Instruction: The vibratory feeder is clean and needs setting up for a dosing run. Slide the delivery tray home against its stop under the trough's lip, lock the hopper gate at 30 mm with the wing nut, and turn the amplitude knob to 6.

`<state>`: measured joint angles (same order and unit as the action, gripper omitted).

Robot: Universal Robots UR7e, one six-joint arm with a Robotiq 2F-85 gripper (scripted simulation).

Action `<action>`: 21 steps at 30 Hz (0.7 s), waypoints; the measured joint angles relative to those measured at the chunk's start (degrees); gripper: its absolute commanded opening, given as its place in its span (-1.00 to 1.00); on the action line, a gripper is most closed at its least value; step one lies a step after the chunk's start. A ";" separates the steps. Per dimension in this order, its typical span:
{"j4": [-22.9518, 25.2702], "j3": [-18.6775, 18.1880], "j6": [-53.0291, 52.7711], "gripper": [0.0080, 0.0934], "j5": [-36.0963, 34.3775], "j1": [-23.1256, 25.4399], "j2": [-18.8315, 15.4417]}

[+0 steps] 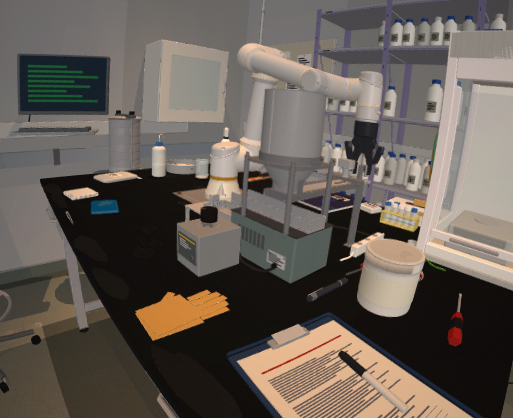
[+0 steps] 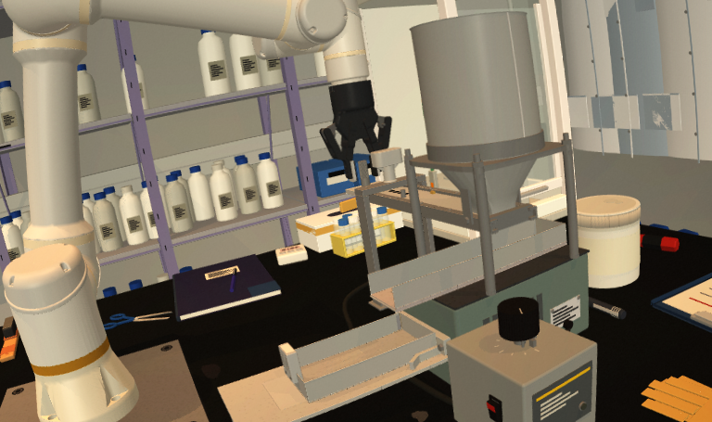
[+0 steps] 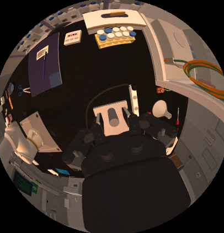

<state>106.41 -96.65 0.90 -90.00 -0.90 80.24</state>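
Note:
In the middle of the black bench stands the vibratory feeder (image 1: 282, 242), its grey hopper (image 2: 475, 82) on a post frame above the sloping trough (image 2: 462, 263). The delivery tray (image 2: 362, 356) lies on its base plate below the trough's lip, drawn out from the feeder. The control box with the black amplitude knob (image 2: 518, 318) sits beside it. My gripper (image 2: 358, 158) hangs open and empty over the far end of the gate slide, its fingers either side of the pale gate handle (image 3: 114, 117), just behind the hopper frame. I cannot make out the wing nut.
A white balance enclosure (image 1: 482, 172) stands right of the feeder, with a white tub (image 1: 390, 277), a marker and a power strip near it. A yellow vial rack (image 2: 362, 231), a notebook (image 2: 226, 286) and bottle shelves lie behind. Gloves (image 1: 182, 312) and a clipboard occupy the front.

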 measured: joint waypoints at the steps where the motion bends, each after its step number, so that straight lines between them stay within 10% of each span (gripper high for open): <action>1: 0.00 0.00 0.00 -0.06 0.00 0.00 0.00; 21: -0.01 0.01 0.00 -0.79 0.00 0.00 0.01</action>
<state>106.40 -96.64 0.90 -90.00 -0.90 80.25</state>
